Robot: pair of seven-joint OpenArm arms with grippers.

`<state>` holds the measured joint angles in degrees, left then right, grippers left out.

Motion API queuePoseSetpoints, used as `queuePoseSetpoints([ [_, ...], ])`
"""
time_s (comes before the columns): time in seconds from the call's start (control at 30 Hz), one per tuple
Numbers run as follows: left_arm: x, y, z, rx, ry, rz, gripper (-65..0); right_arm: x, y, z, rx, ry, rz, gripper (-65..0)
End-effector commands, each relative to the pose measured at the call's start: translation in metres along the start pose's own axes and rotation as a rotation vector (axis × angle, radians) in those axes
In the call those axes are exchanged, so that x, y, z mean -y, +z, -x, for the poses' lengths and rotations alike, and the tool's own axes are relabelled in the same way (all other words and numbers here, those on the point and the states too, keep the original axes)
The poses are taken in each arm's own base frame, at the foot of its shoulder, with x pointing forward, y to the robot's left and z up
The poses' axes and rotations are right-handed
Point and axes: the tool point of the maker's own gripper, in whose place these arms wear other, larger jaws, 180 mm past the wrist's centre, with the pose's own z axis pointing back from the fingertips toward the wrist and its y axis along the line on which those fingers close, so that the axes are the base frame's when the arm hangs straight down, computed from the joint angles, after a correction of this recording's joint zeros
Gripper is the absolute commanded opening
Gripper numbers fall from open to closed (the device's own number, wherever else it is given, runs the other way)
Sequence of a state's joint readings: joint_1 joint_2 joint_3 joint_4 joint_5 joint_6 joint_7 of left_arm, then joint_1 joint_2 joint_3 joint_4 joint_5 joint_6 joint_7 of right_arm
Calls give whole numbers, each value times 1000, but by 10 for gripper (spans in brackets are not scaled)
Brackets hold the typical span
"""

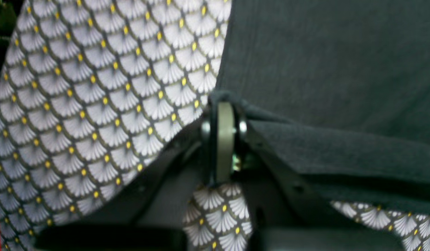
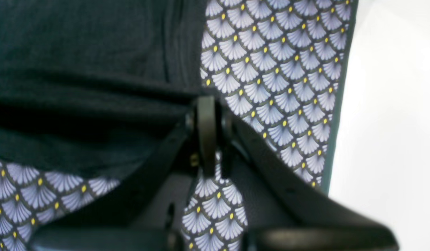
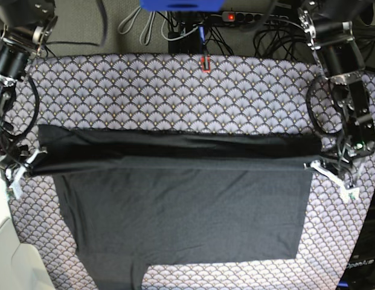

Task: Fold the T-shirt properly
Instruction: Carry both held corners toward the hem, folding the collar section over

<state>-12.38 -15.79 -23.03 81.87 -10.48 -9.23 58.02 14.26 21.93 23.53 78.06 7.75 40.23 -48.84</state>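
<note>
Folding stage: both arms hold one long edge of the T-shirt (image 3: 175, 211) taut above the tablecloth (image 3: 175, 90), doubling a band of cloth over the body.
Left gripper (image 1: 224, 101): pinched tight on the shirt's edge corner.
Right gripper (image 2: 205, 99): likewise clamped on the opposite corner.
Shirt position: spread flat mid-table, the lifted band running side to side between the grippers.
Done: apparently one fold begun.
Left: laying this band down, folding sleeves, further folds, I judge.

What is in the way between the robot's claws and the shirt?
Nothing. The left gripper and the right gripper are each shut on an edge of the T-shirt, which lies stretched between them over the tablecloth.
</note>
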Motion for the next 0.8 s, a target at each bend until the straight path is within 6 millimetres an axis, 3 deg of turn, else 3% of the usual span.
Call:
queuePoseSetpoints([
  [0.0,-2,7,-29,87,-4,-8,-646,11,7,-20,58,11,23,-650],
  [0.53,-2,7,-37,127,-1,-9,-644,9,6,-29,86,13,20,-631],
  [0.6,-4,8,-37,127,7,-14,-615,9,6,-29,85,13,20,-586],
  [0.77,-5,10,-40,135,2,-15,-421,0,2,-30,74,43,0,-423],
])
